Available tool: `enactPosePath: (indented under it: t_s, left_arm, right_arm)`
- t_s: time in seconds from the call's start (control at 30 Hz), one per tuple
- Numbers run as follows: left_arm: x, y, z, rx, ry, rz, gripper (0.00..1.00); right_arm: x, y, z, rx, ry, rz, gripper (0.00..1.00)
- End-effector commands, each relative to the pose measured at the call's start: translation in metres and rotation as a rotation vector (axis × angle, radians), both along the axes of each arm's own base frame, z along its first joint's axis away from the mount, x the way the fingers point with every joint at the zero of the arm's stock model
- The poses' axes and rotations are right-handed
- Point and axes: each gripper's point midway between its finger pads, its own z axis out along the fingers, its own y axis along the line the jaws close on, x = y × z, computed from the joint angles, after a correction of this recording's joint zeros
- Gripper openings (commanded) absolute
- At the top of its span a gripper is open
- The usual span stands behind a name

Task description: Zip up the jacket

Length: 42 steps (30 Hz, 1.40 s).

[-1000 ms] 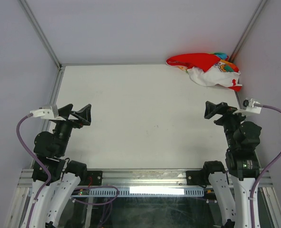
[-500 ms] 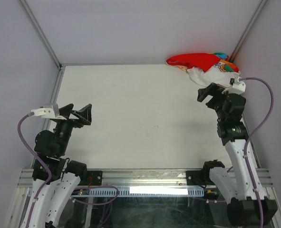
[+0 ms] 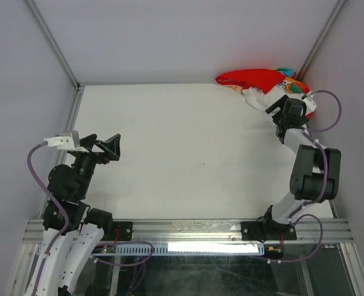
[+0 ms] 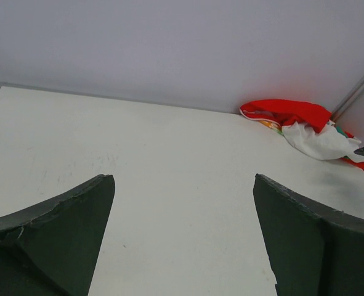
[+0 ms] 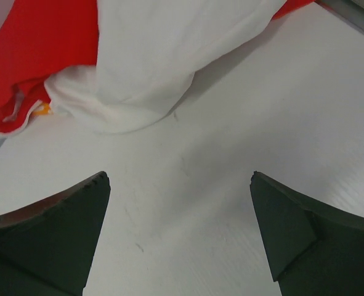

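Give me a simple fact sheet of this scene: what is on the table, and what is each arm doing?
Item on table: one small jacket, red, white and multicoloured
Jacket position: far right corner of the table, against the walls
Jacket state: bunched in a heap; zipper not visible
Right gripper: open, aimed at the white fabric, just short of it, not touching
Left gripper: open, holding nothing, near the left edge and far from the jacket
Task progress: zipping not yet begun
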Motion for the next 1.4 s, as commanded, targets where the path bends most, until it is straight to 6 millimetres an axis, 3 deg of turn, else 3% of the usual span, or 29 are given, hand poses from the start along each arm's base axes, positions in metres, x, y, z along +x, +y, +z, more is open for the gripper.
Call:
enactPosePath:
  t_s: [0.0, 0.13, 0.27, 0.33, 0.37, 0.43, 0.57, 0.6, 0.63, 0.8, 1.1, 1.27, 1.37]
  left_arm:
    - [0.008, 0.004, 0.004, 0.018, -0.009, 0.025, 0.99]
    - [0.010, 0.006, 0.001, 0.023, -0.001, 0.037, 0.99]
    - [0.013, 0.005, -0.002, 0.029, 0.011, 0.037, 0.99]
    - [0.014, 0.004, -0.003, 0.031, 0.016, 0.035, 0.99]
    - [0.014, 0.004, -0.004, 0.032, 0.019, 0.031, 0.99]
    - [0.014, 0.003, -0.004, 0.032, 0.019, 0.030, 0.99]
    - [0.012, 0.004, -0.002, 0.030, 0.011, 0.029, 0.99]
    - [0.012, 0.004, -0.002, 0.030, 0.010, 0.029, 0.99]
    - [0.011, 0.004, -0.001, 0.029, 0.005, 0.029, 0.99]
    - [0.006, -0.001, 0.002, 0.023, -0.010, -0.006, 0.99]
    - [0.004, -0.029, 0.009, -0.023, 0.012, -0.153, 0.99]
    - [0.012, -0.049, -0.006, -0.065, 0.130, -0.244, 0.99]
    - [0.013, -0.061, -0.015, -0.104, 0.190, -0.299, 0.99]
  right_arm:
    - [0.055, -0.032, 0.022, 0.087, -0.172, -0.141, 0.99]
    - [0.097, -0.041, 0.000, 0.147, -0.158, -0.137, 0.99]
    - [0.127, -0.042, -0.040, 0.203, -0.094, -0.130, 0.99]
    - [0.140, -0.039, -0.056, 0.231, -0.066, -0.110, 0.93]
    - [0.145, -0.036, -0.071, 0.246, -0.042, -0.095, 0.86]
    - [0.154, -0.029, -0.080, 0.273, -0.031, -0.056, 0.68]
    - [0.160, -0.013, -0.081, 0.304, -0.032, 0.040, 0.15]
    - [0.158, -0.006, -0.077, 0.314, -0.034, 0.073, 0.03]
    - [0.155, 0.001, -0.072, 0.322, -0.040, 0.101, 0.00]
    - [0.123, 0.047, -0.029, 0.330, -0.092, 0.276, 0.00]
    - [0.029, 0.181, 0.072, 0.354, -0.180, 0.613, 0.00]
    - [-0.025, 0.267, 0.125, 0.317, -0.211, 0.822, 0.00]
    - [-0.061, 0.311, 0.145, 0.301, -0.231, 0.926, 0.00]
